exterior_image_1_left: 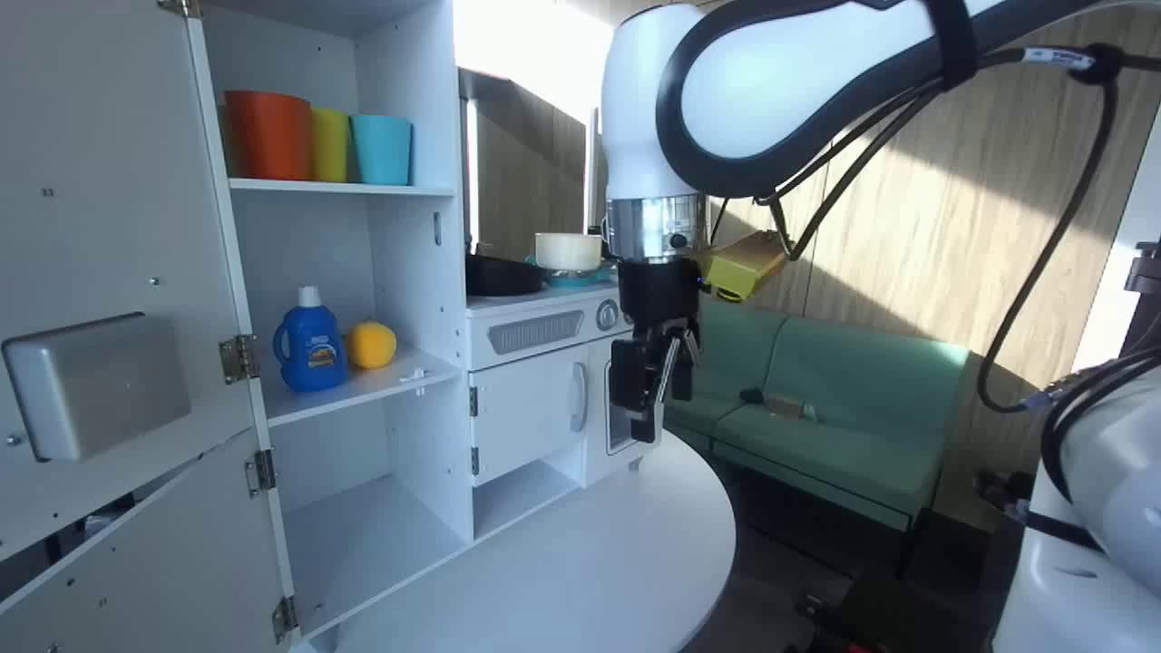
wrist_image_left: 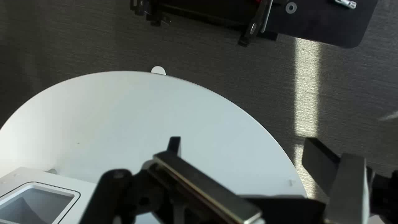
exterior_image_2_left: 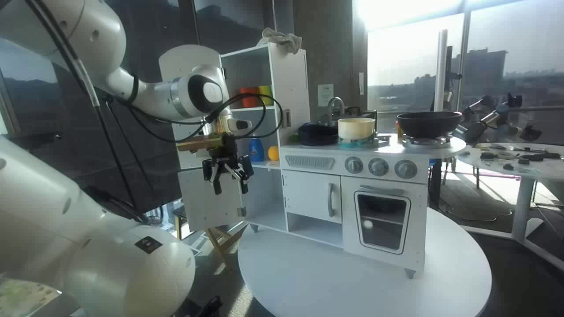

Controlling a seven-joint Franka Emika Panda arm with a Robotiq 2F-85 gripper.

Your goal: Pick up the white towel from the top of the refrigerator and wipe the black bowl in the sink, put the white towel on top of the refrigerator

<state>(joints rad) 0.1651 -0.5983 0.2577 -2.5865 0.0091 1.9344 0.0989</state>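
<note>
The tall white box-shaped cabinet (exterior_image_2_left: 288, 83), apparently the refrigerator, has its flat white door (exterior_image_1_left: 109, 227) standing open, an edge to avoid. On the cabinet's top lies the rumpled white cloth towel (exterior_image_2_left: 283, 40), drooping over the side: probably light and limp, best pinched by a raised fold. The round black bowl (exterior_image_2_left: 316, 135) has the round cream pot (exterior_image_2_left: 357, 129) near, likely crowding the wipe. Lower than the towel hangs the black two-fingered gripper (exterior_image_2_left: 231, 187), its fingers (exterior_image_2_left: 217, 186) spread, nothing between
</note>
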